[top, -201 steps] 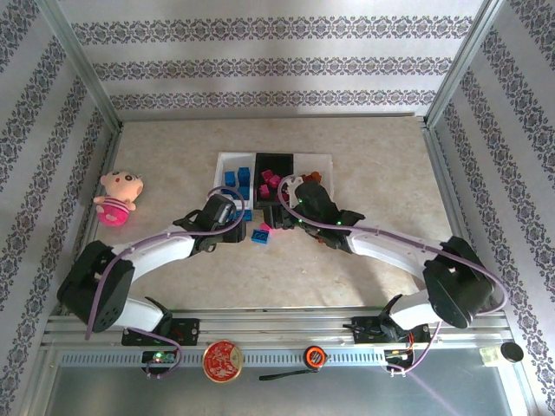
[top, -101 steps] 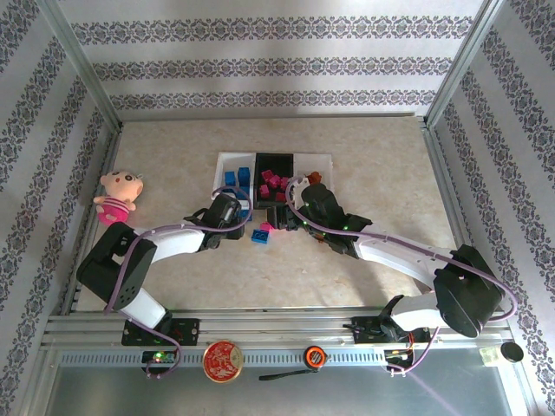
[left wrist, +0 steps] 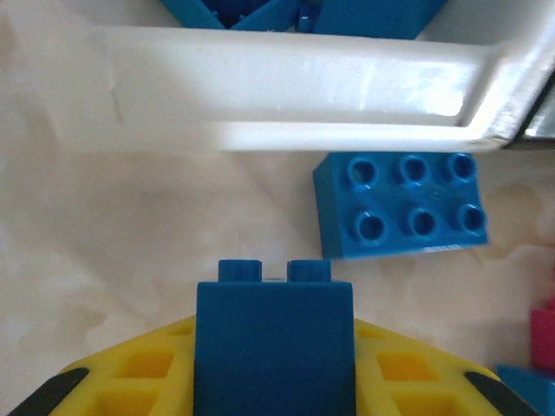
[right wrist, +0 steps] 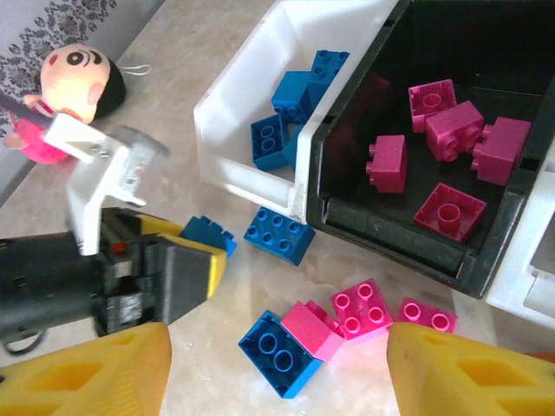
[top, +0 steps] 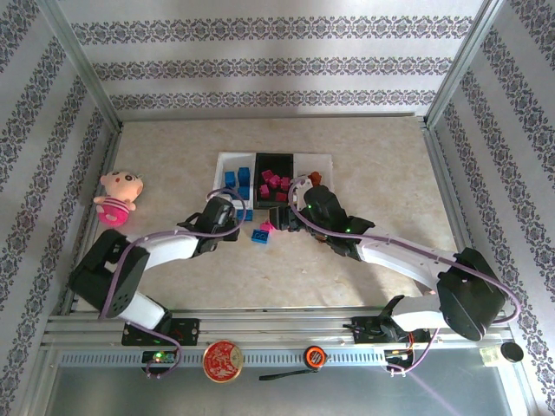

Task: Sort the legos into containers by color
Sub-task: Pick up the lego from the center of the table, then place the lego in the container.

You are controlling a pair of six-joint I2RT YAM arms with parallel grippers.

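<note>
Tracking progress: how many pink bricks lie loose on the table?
3, before the black tray: a pink brick against a blue brick, another beside it, a third rightmost. More may be hidden.

Table top point(top: 364, 147): beige, marbled, matte; lies under left pincer point(top: 239, 218) and right pincer point(top: 277, 218), spreads all around them.
Walls point(top: 277, 65): white w/ dark floral bands; one far beyond the pincers, one at each side, well apart.
Frame posts point(top: 82, 65): grey metal, in far corners.
Rail point(top: 286, 334): grooved aluminium, behind the pincers, at near edge.
Light: even, bright, soft shadows.
</note>
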